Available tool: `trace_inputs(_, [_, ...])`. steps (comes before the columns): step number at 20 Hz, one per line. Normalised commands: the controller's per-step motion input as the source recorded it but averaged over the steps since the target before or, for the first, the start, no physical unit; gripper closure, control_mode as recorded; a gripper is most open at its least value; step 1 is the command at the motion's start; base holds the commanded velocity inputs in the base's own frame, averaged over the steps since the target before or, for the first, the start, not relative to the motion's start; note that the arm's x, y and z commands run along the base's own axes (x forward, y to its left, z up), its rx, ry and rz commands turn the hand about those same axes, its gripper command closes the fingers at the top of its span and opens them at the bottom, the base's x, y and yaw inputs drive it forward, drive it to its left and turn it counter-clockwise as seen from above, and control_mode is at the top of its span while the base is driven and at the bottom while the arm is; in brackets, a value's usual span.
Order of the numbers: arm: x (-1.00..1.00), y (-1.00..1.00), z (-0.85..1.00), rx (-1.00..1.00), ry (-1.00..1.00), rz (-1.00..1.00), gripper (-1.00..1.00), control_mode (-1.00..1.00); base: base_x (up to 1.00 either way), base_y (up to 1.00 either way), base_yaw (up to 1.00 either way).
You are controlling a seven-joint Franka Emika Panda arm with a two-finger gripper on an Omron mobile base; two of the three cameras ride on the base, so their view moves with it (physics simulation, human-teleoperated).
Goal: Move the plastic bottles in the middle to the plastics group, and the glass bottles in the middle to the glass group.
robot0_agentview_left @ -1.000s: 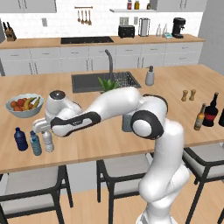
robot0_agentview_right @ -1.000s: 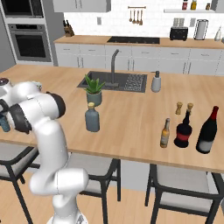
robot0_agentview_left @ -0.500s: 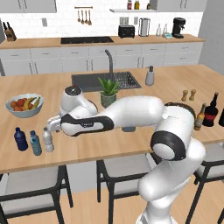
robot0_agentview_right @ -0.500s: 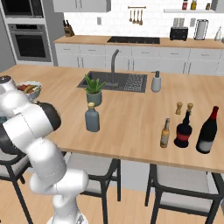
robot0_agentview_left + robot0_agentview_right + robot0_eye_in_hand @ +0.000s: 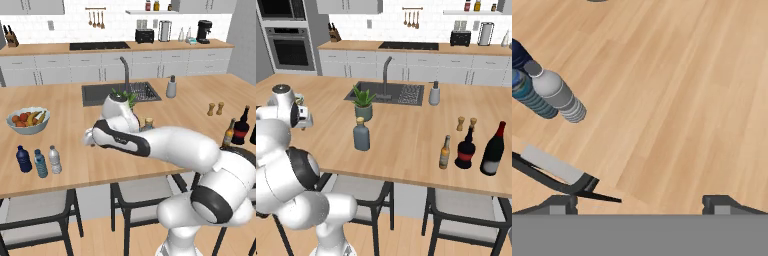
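Clear plastic bottle (image 5: 54, 159) sits beside the blue pair (image 5: 31, 160), amber bottle (image 5: 444, 152) beside wine bottles (image 5: 492, 149); stoppered bottle (image 5: 361, 134) left mid-counter, gripper (image 5: 637, 202) spread, empty.

bottles sorted and unsorted on the wooden island

we see the small clear plastic bottle (image 5: 54, 159) upright just beside the pale blue bottle (image 5: 40, 163) and dark blue bottle (image 5: 22, 158), at 9 o'clock of the island. the slim amber bottle (image 5: 444, 152) stands beside the dark red-labelled bottle (image 5: 465, 148) and the dark red-necked bottle (image 5: 493, 149) at 3 o'clock. the clear greyish bottle with tan stopper (image 5: 361, 134) stands mid-island.
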Motion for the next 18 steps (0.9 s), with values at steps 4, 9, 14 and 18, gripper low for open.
trace_inputs(4, [-0.03, -0.94, 0.20, 0.00, 0.09, -0.10, -1.00, -1.00, 0.00, 0.00, 0.00])
trace_inputs(9, [0.00, -0.92, 0.22, 0.00, 0.15, -0.14, -1.00, -1.00, 0.00, 0.00, 0.00])
trace_inputs(14, [0.00, -0.84, 0.22, 0.00, 0.13, -0.12, -1.00, -1.00, 0.00, 0.00, 0.00])
trace_inputs(18, [0.18, -0.66, 0.04, -0.01, 0.02, -0.11, -1.00, -1.00, 0.00, 0.00, 0.00])
